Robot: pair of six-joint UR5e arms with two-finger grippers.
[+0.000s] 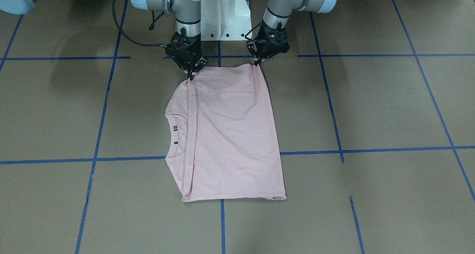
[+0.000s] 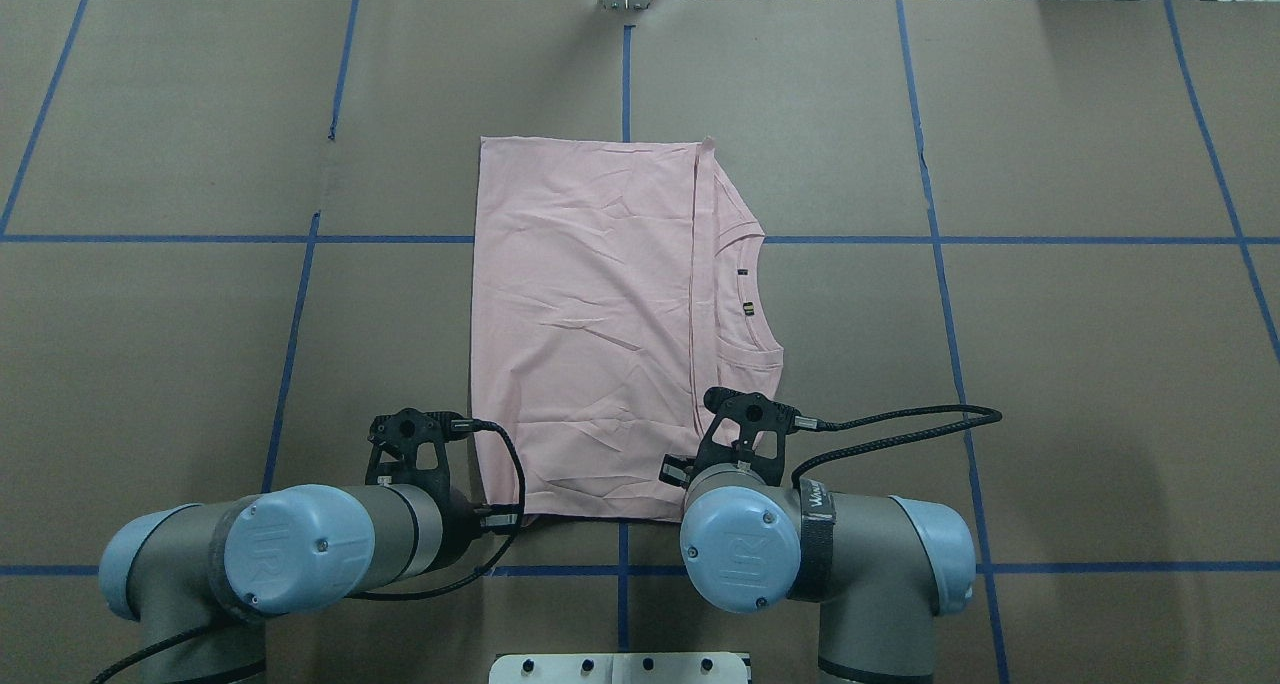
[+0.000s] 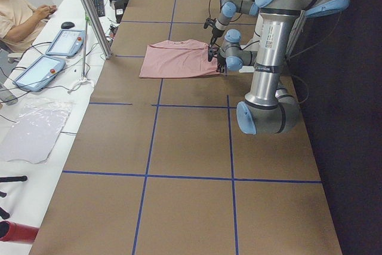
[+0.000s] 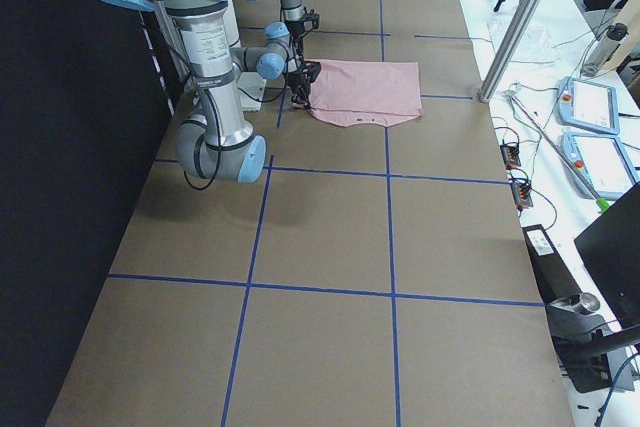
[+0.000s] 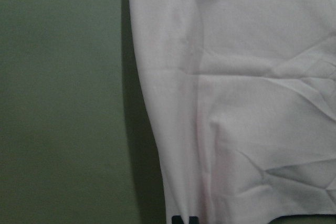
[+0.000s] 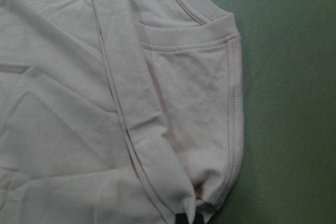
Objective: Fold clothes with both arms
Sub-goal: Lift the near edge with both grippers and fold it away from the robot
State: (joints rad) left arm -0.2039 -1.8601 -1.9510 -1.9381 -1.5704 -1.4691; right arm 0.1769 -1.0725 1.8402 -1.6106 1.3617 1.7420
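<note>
Nearest the robot's base, the right end effector (image 1: 190, 75) has its fingers pinched together on a near corner of the pale pink T-shirt (image 1: 230, 135), where the cloth bunches. The left end effector (image 1: 256, 62) is closed on the other near corner. The T-shirt lies folded flat on the brown surface (image 1: 371, 105), plain side up. Its collar (image 1: 172, 135) faces the robot's right, and its far edge lies beyond a blue tape line (image 1: 371, 149).

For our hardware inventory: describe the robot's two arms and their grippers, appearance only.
Both the left arm and right arm are silver-grey tubes with light blue round joint caps embossed with a logo. The left gripper and right gripper are black, skeletal, two-fingered. Black cables loop from each wrist.
</note>
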